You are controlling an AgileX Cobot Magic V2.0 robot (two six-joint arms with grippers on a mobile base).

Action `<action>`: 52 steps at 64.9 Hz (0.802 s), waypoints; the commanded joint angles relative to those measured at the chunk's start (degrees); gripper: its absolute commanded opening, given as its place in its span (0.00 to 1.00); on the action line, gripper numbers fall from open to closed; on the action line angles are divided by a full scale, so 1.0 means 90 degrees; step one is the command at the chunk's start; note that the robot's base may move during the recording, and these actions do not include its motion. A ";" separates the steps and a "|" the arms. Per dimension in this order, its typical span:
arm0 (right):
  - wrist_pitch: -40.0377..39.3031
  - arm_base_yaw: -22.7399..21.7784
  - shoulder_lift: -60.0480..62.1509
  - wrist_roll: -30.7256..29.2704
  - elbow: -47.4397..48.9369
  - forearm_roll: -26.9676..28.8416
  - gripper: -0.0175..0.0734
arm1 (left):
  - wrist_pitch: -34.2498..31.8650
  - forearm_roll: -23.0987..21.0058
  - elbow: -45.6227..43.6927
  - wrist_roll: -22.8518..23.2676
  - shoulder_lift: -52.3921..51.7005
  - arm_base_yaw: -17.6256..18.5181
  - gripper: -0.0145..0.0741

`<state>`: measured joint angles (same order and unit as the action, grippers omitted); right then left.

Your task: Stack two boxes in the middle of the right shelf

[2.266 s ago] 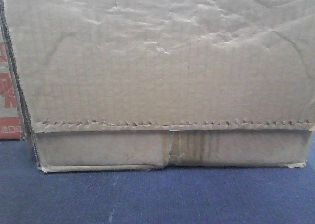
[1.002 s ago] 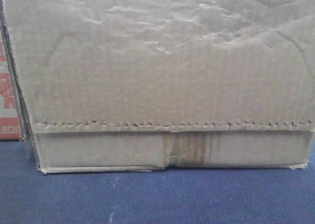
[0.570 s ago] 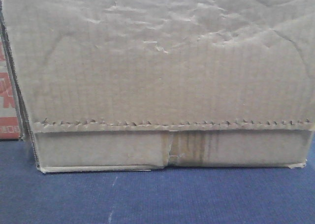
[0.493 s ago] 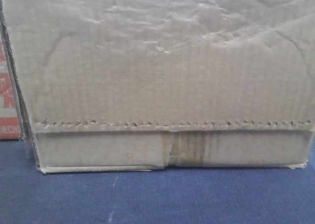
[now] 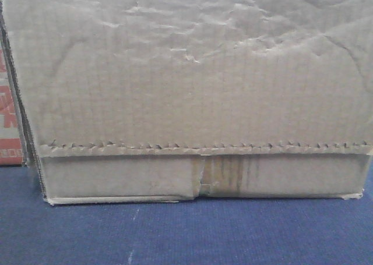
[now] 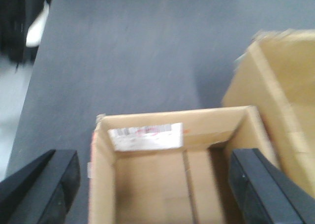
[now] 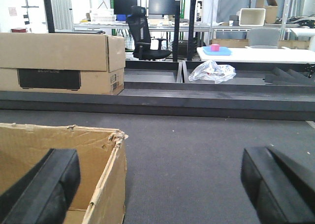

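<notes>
Mostly wrinkled box (image 5: 186, 73) filling front view, top cut off, left hand (image 6: 155, 184) and right hand (image 7: 162, 184) spread, empty.

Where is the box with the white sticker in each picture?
Front: no sticker shows; a wrinkled box fills it.
Left wrist: sticker box bottom middle, under the open left gripper.
Right wrist: no sticker; an open box lower left, maybe another.
Shared: dark tabletop under boxes.

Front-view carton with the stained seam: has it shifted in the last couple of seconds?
No. The carton has its bottom edge at the same spot on the blue surface.
</notes>
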<state>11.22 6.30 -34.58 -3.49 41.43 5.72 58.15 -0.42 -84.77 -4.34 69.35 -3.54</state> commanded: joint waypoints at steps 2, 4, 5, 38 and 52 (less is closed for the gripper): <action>-0.0152 0.0046 -0.0038 -0.0010 0.0036 -0.0088 0.82 | 0.0449 -0.0254 -0.0434 -0.0494 0.0550 -0.0518 0.75; -0.0152 0.0046 -0.0038 -0.0010 0.0036 -0.0088 0.82 | 0.0519 -0.0379 -0.0461 -0.0679 0.0713 -0.0714 0.75; -0.0152 0.0046 -0.0038 -0.0010 0.0036 -0.0088 0.82 | 0.0517 -0.0437 -0.0461 -0.0770 0.0770 -0.0788 0.75; -0.0114 0.0045 -0.0038 -0.0010 0.0036 -0.0088 0.82 | 0.0705 -0.0475 -0.0439 -0.1352 0.2775 -0.1173 0.75; -0.0046 0.0045 -0.0038 -0.0010 0.0036 -0.0088 0.82 | 0.0705 -0.0475 -0.0439 -0.1352 0.3231 -0.1173 0.74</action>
<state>11.33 6.53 -34.58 -3.49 41.50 5.58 64.76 -4.02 -88.28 -16.31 97.42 -13.93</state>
